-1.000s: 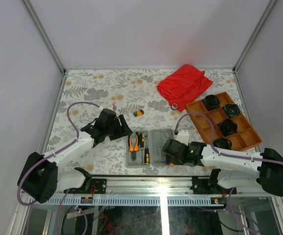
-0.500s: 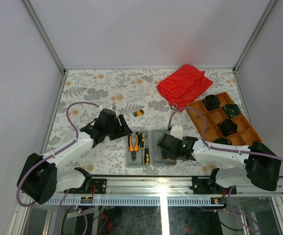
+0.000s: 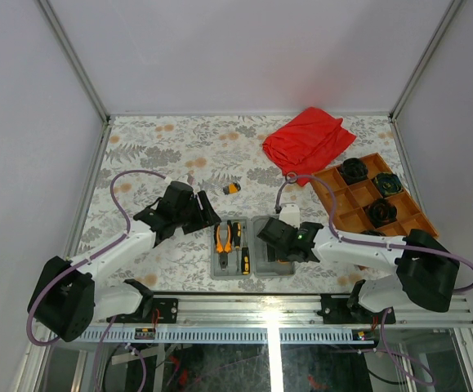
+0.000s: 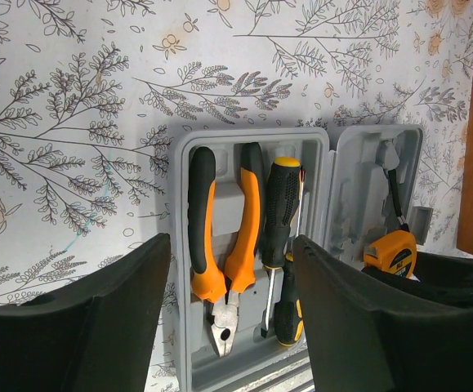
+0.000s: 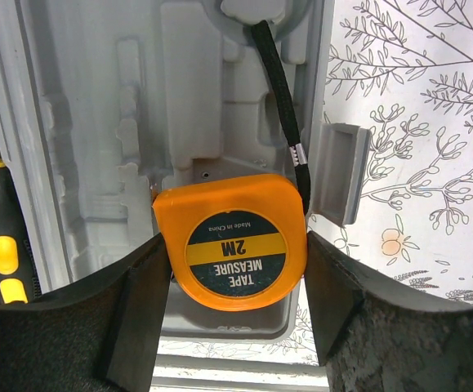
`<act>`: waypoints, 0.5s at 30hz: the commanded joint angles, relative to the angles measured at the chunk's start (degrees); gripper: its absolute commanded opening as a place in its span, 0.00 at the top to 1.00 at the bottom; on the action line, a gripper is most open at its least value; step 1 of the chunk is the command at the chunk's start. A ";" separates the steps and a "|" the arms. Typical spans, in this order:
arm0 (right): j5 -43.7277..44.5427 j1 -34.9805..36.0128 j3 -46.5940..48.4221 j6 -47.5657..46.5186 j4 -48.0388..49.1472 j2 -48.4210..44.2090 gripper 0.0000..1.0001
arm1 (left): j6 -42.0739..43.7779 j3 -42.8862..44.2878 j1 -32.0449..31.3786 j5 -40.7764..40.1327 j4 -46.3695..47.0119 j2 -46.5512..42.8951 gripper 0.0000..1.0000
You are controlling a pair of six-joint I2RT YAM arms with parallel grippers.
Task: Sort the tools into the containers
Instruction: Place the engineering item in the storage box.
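Two grey trays lie side by side near the front edge. The left tray (image 3: pixel 216 268) holds orange-handled pliers (image 3: pixel 223 238) and two screwdrivers (image 3: pixel 238 233); the left wrist view shows the pliers (image 4: pixel 224 237) and a screwdriver (image 4: pixel 279 204) in it. My left gripper (image 3: pixel 199 214) is open and empty, just left of and above that tray (image 4: pixel 180 245). My right gripper (image 3: pixel 273 237) is shut on the orange tape measure (image 5: pixel 234 241), held low over the right tray (image 5: pixel 97 163). A tiny orange-black piece (image 3: pixel 232 189) lies on the table beyond the trays.
An orange-brown divided tray (image 3: pixel 338 181) with black round parts stands at the right. A crumpled red cloth (image 3: pixel 308 140) lies at the back right. The metal rail of the table's front edge runs just below the grey trays.
My right gripper has moved left and away from the front edge with the tape measure, coming over the right tray. The left arm has not moved.
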 commanded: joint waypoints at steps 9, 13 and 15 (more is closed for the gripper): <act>-7.26 -0.05 -2.05 3.67 -0.83 -4.46 0.67 | -0.28 -0.89 -0.32 -0.76 1.06 0.20 0.40; -8.69 0.09 -2.64 3.93 -0.50 -4.69 0.63 | -0.28 -1.00 -0.32 -0.68 1.20 0.44 0.40; -9.55 0.16 -3.08 4.04 -0.02 -4.15 0.61 | -0.28 -1.05 -0.34 -0.51 1.40 0.57 0.40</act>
